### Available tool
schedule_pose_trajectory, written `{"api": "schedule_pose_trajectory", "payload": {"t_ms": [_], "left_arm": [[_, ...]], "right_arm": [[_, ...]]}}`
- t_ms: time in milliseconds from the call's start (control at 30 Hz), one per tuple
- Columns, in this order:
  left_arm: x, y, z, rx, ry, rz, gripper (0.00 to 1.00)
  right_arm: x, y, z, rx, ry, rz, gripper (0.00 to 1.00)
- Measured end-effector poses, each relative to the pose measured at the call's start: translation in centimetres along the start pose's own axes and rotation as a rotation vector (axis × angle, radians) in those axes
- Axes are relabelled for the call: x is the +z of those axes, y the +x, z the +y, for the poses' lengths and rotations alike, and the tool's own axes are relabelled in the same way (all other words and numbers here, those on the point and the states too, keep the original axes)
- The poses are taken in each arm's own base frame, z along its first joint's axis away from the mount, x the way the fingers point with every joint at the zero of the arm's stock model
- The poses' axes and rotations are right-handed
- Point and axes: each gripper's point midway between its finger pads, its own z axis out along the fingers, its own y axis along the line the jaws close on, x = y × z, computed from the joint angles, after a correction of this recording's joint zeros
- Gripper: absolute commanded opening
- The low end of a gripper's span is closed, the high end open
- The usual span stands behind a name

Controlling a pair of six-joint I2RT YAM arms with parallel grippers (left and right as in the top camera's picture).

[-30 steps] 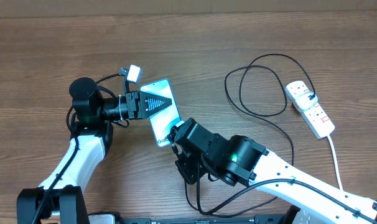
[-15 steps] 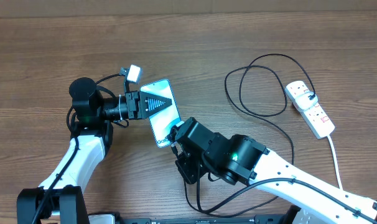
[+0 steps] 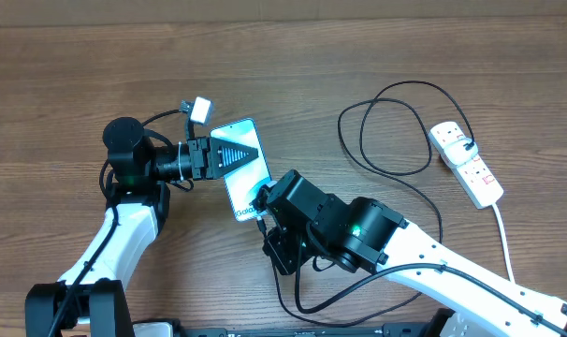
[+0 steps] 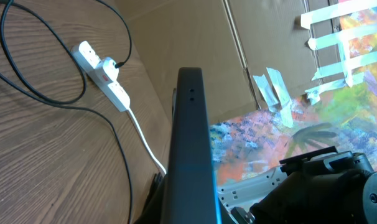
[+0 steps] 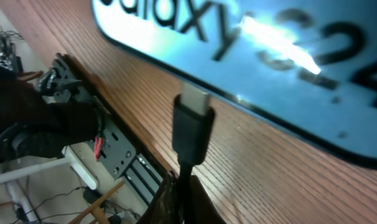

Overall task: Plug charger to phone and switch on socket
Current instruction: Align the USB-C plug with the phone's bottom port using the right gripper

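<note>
Tho beside phone (image 5: 251,68), charger (image 5: 191,130) unplugged

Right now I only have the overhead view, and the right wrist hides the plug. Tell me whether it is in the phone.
Observer: Not in. In the right wrist view the charger has its bare metal tip right at the edge of the phone, below the "Galaxy" lettering.
Operator: Check the right gripper's hold on it.
Observer: The right gripper grips the charger just behind the plug body, with the plug pointing at the phone's edge.
Operator: Now report the left wrist camera.
Observer: There the phone shows edge-on up the middle of the frame, with its lit face turned to the right.
</note>
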Motion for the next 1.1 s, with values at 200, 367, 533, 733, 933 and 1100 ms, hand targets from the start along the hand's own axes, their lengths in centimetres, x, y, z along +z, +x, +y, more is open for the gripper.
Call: {"api": "schedule_pose_trajectory", "payload": {"t_ms": [200, 367, 533, 733, 933, 1100], "left_arm": [[0.0, 0.1, -0.1, 0.007, 0.004, 0.007, 0.04], [0.0, 0.1, -0.1, 0.009, 0.004, 0.007, 0.04], [0.0, 0.1, -0.2, 0.021, 0.006, 0.009, 0.04], [0.0, 0.0, -0.4, 0.032, 0.008, 0.008, 0.04], [0.0, 0.0, -0.4, 0.006, 0.008, 0.009, 0.04], [0.0, 0.1, -0.4, 0.002, 0.009, 0.012, 0.04]], "right_arm": [[0.0, -0.4, 0.3, -0.006, -0.017, -0.016, 0.04], [0.0, -0.6, 0.3, -0.008, -0.013, -0.023, 0.04], [0.0, 0.6, -0.3, 0.023, 0.012, 0.025, 0.04], [-0.1, 0.8, -0.5, 0.037, 0.017, 0.035, 0.04], [0.0, 0.4, -0.3, 0.033, 0.009, 0.017, 0.04], [0.0, 0.3, -0.3, 0.032, 0.008, 0.013, 0.04]]}}
